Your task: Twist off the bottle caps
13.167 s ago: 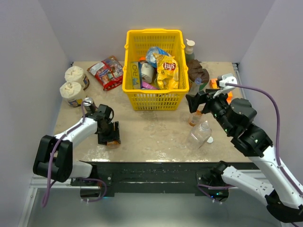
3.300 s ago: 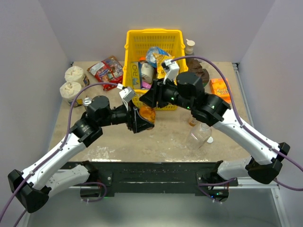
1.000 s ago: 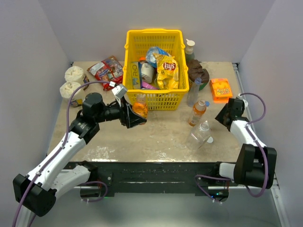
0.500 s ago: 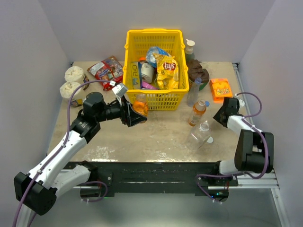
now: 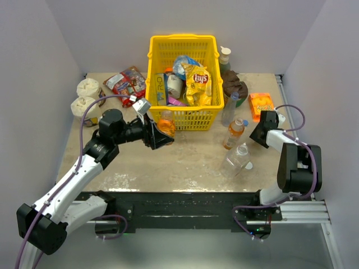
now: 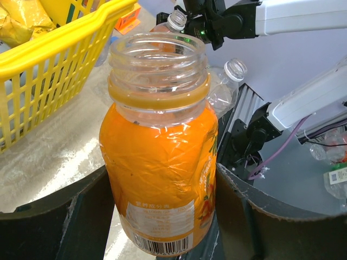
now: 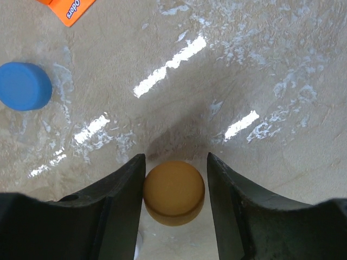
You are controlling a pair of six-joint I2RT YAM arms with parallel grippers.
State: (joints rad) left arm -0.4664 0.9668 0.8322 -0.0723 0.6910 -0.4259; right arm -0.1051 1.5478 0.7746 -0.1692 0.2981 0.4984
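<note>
**Right wrist: orange cap pinched just over the table**

Right wrist view showed the right pincer [image 7: 174, 162] pressed onto a small round orange plastic cap [image 7: 173, 192]. One finger sat at the cap's 9 o'clock and the other at its 3 o'clock, with the flat top facing the camera. The cap's shadow fell on the glossy beige table [image 7: 260, 65] close at 12 o'clock; I could not tell whether the cap touched the table. A round blue plastic cap [image 7: 24, 85] lay on the table at 10 o'clock, well apart, with an orange packet [image 7: 68, 10] beyond it. Across the table, the left pincer [image 6: 162, 216] clamped the small orange juice bottle [image 6: 157, 151] upright by its body, its mouth open and capless. The likely next move was to spread the right fingers and let the orange cap drop straight down, clear of the blue one.
</note>
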